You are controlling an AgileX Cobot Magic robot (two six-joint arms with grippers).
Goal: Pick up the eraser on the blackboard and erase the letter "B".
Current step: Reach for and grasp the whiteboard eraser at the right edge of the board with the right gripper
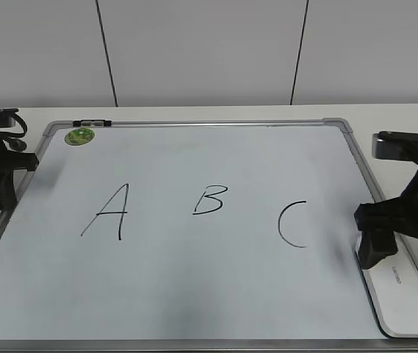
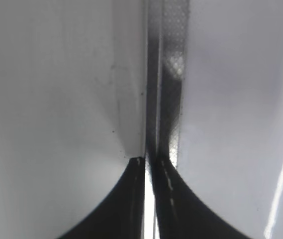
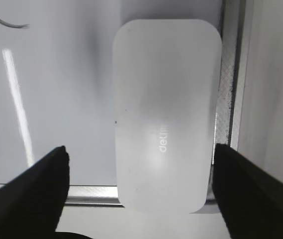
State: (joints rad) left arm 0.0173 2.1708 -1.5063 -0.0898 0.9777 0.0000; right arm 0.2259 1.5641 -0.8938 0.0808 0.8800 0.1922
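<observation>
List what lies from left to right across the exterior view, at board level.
Left gripper → green magnet → letter A → letter B → letter C → right gripper, just above the eraser at the whiteboard's right edge.

Slanted front view; close downward wrist views.

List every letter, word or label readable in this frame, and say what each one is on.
"A": black marker, left on the board.
"B": marker, middle of the board.
"C": marker, right on the board.
"deti…": grey lettering on the eraser, rest washed out by glare.
Green magnet: its print is too small to read.
Nothing readable in the left wrist view.
</observation>
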